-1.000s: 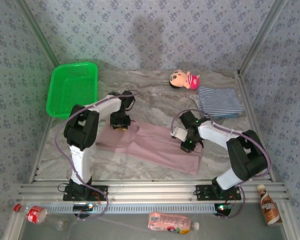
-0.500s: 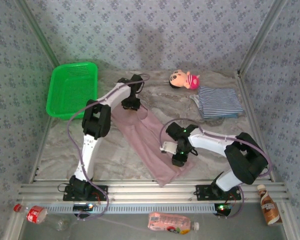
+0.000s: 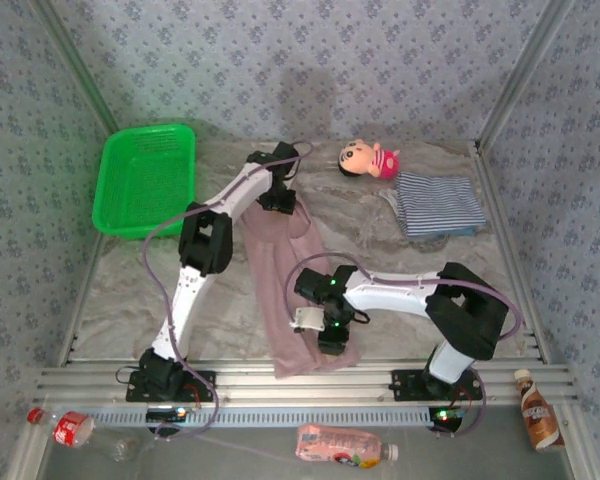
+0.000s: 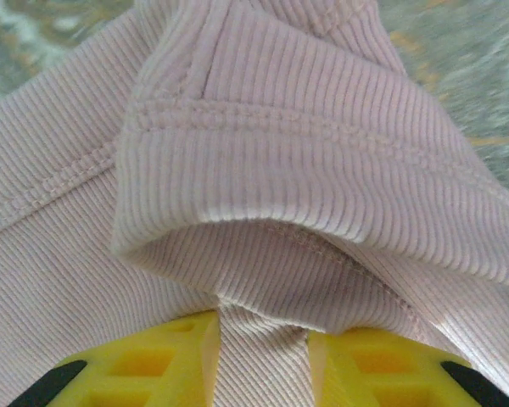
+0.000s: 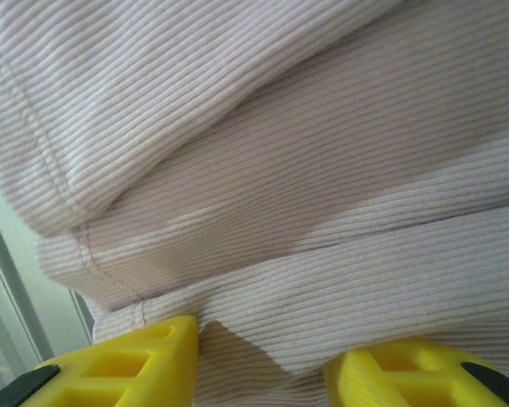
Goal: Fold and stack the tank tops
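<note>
The mauve-pink tank top (image 3: 280,290) lies as a long narrow strip running from the far middle of the table toward the near edge. My left gripper (image 3: 280,203) is at its far end. In the left wrist view a strip of the ribbed cloth (image 4: 263,356) lies loose between the yellow fingers (image 4: 153,365). My right gripper (image 3: 332,335) rests on the near part. In the right wrist view its fingers (image 5: 144,360) stand apart, and folded layers of the tank top (image 5: 322,280) lie slack between them. The striped tank top (image 3: 438,203) lies folded at the far right, with a blue edge (image 3: 458,233) under it.
A green basket (image 3: 145,178) stands at the far left. A pink plush doll (image 3: 368,158) lies beside the striped top. Bottles (image 3: 345,445) lie beyond the metal rail (image 3: 300,385) at the near edge.
Both arms swung the mauve-pink tank top from lying crosswise to lying lengthwise. The left gripper went farther and to the right. The right gripper went left and nearer, and its jaws widened.
</note>
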Controlling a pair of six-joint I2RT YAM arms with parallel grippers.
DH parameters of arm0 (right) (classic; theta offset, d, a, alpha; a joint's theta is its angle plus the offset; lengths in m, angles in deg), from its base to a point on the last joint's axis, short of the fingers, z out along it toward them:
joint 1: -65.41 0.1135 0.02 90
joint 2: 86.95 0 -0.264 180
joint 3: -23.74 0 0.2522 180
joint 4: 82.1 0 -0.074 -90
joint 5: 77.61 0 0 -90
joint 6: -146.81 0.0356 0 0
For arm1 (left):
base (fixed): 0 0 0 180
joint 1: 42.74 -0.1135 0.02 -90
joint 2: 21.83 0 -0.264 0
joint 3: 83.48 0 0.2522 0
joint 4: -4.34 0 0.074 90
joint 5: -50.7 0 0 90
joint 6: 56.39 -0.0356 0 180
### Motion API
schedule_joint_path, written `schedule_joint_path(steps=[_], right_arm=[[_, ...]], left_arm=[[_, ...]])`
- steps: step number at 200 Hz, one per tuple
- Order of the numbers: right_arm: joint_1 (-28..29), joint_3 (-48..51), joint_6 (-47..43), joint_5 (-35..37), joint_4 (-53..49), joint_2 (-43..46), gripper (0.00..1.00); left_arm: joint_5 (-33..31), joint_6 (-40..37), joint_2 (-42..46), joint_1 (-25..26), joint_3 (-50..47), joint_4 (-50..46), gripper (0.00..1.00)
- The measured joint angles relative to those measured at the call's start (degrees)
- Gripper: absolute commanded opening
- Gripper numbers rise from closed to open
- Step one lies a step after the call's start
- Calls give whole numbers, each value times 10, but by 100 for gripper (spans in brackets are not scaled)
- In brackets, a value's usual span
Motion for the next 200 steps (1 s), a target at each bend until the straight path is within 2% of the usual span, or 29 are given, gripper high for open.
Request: schedule_joint_path(steps=[27,60,89,117,141,166,200], right_arm=[[-1,-4,0,-16,2,7,47],[-30,-4,-2,-27,11,57,51],[-69,-3,-11,-29,30,103,53],[-107,-2,-20,-29,40,114,55],[-130,0,-28,-28,44,114,56],[-145,0,-33,-28,48,114,57],[-155,1,-37,-28,50,114,57]], left_arm=[[8,-1,-17,9,39,-12,41],[4,3,-10,11,64,-35,46],[-44,24,25,9,58,-71,47],[-127,62,126,-2,-38,-71,51],[-172,99,197,-21,-117,-69,53],[-204,133,211,-41,-168,-51,53],[-194,156,207,-59,-245,-6,53]])
